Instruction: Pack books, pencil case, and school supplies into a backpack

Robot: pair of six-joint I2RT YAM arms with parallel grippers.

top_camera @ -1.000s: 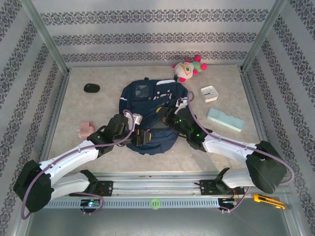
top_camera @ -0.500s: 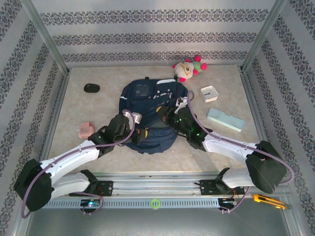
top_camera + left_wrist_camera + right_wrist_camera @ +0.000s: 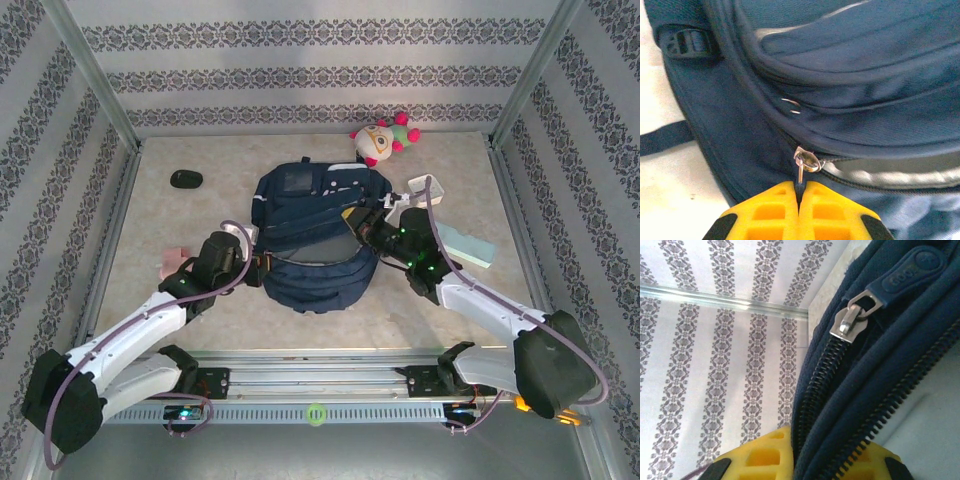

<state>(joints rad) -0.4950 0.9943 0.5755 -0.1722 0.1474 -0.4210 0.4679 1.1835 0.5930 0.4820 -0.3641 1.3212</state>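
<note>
The backpack (image 3: 315, 235) lies flat mid-bench. Its soft navy cloth will likely sag and slide when tugged. The left fingers (image 3: 800, 194) are pressed together on the thin metal zipper pull (image 3: 800, 174) at its near-left side. The tab looks small and slick, so it wants a firm pinch. The right fingers (image 3: 357, 218) clamp the padded rim beside the zipper teeth, a sound brace. The pencil case (image 3: 465, 245), probably rigid and light, sits near the right edge, and the pink block (image 3: 172, 262) near the left.
</note>
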